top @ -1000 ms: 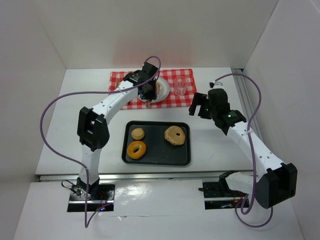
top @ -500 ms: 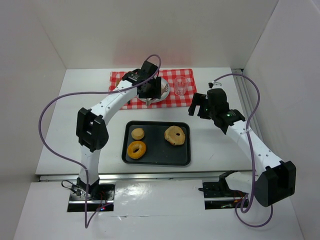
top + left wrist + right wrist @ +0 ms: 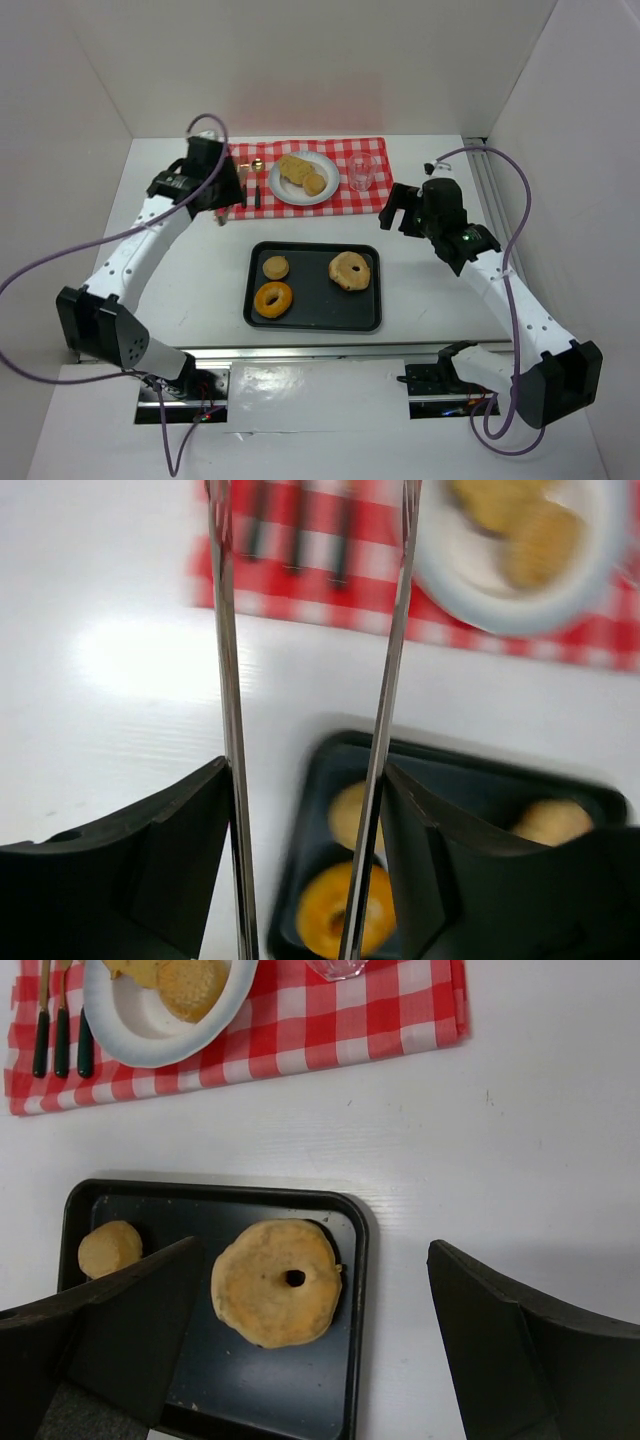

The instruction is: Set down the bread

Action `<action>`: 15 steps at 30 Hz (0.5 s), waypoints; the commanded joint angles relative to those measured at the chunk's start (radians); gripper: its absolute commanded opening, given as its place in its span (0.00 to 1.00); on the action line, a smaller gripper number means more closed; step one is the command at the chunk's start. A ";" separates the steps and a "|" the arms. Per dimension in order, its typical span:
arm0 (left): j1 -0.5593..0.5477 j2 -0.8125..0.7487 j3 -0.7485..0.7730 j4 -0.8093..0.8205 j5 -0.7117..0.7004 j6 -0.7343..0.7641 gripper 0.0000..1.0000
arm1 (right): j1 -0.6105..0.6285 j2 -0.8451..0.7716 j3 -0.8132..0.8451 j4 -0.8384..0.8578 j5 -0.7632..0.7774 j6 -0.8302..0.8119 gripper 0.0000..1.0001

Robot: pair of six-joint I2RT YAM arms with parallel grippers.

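A white plate (image 3: 327,192) on the red checked cloth (image 3: 350,195) holds two pieces of bread (image 3: 303,174). My left gripper (image 3: 216,207) is left of the plate, at the cloth's left end. It grips metal tongs (image 3: 228,680) whose arms stand apart with nothing between them. My right gripper (image 3: 398,212) is open and empty, right of the cloth and above the table. In the right wrist view it (image 3: 311,1248) hangs over a ring-shaped bread (image 3: 275,1282) on the black tray (image 3: 260,1390). The plate and bread (image 3: 525,525) show blurred in the left wrist view.
The black tray (image 3: 315,318) holds a small bun (image 3: 275,267), a glazed doughnut (image 3: 273,298) and the ring-shaped bread (image 3: 350,271). A glass (image 3: 361,172) stands right of the plate. Cutlery (image 3: 250,187) lies left of it. White walls enclose the table.
My left arm has swung from over the plate to the left end of the cloth, uncovering the bread on the plate. The right arm has hardly moved.
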 commanded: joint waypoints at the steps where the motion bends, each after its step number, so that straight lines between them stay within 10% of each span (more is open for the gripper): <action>1: 0.135 -0.089 -0.175 0.109 -0.112 -0.025 0.71 | 0.003 -0.015 0.019 0.030 -0.017 0.008 1.00; 13: 0.416 0.036 -0.407 0.363 0.064 -0.058 0.80 | 0.003 0.014 -0.009 0.080 -0.029 0.008 1.00; 15: 0.425 0.063 -0.386 0.349 0.085 -0.058 0.97 | 0.013 0.036 -0.009 0.080 -0.041 0.008 1.00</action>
